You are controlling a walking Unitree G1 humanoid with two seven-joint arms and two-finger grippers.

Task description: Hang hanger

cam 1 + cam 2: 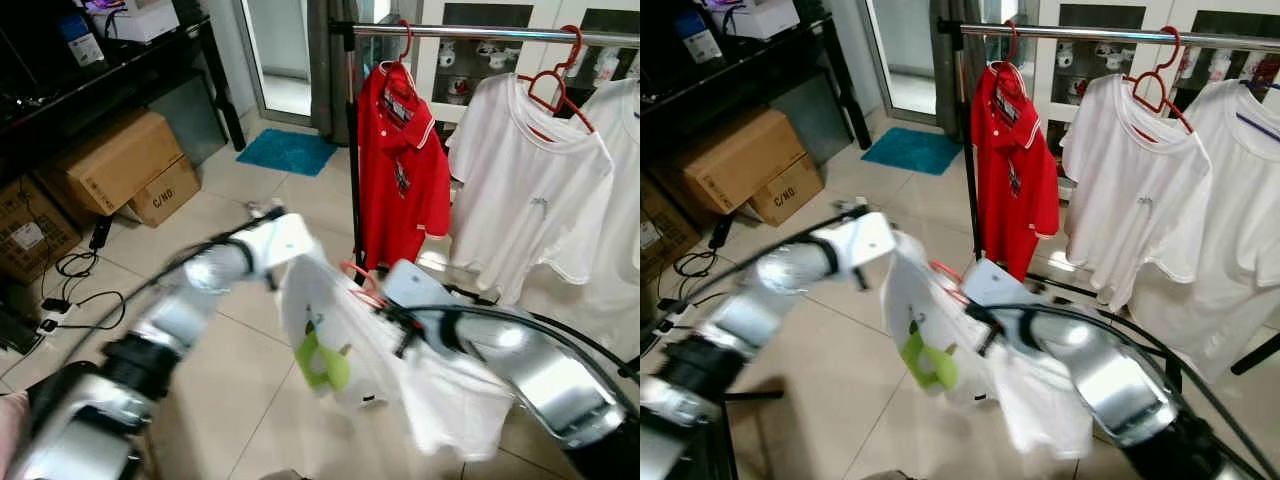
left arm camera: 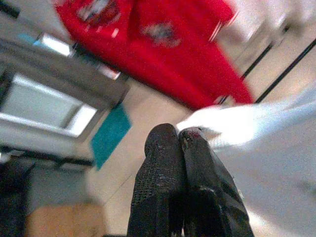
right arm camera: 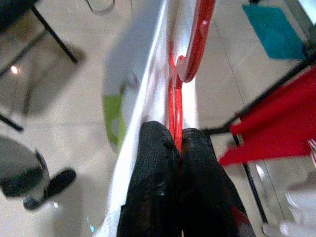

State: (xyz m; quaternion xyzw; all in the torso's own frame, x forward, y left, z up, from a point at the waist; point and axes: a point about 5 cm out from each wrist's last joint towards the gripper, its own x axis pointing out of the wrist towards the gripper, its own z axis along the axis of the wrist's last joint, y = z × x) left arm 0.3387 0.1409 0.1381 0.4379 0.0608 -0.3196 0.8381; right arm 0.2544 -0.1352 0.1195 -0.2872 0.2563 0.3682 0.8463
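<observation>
Well, I'm carrying the hanger, not yet hanging it.
My right gripper [image 3: 177, 143] is clamping the red hanger [image 3: 190, 54], my left gripper [image 2: 180, 136] is pinching the white shirt [image 1: 340, 340] on it, both low before the rail [image 1: 470, 32], where the hook must go.

Head cameras look down over both arms at the clothes rail [image 1: 470, 32]; wrist cameras sit close along each pincer.

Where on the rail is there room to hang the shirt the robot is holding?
The rail is bare between the red polo shirt and the first white T-shirt. Further right it is crowded with white shirts. The right gripper pinches the red hanger of the held white shirt; the left gripper grips its cloth.
</observation>
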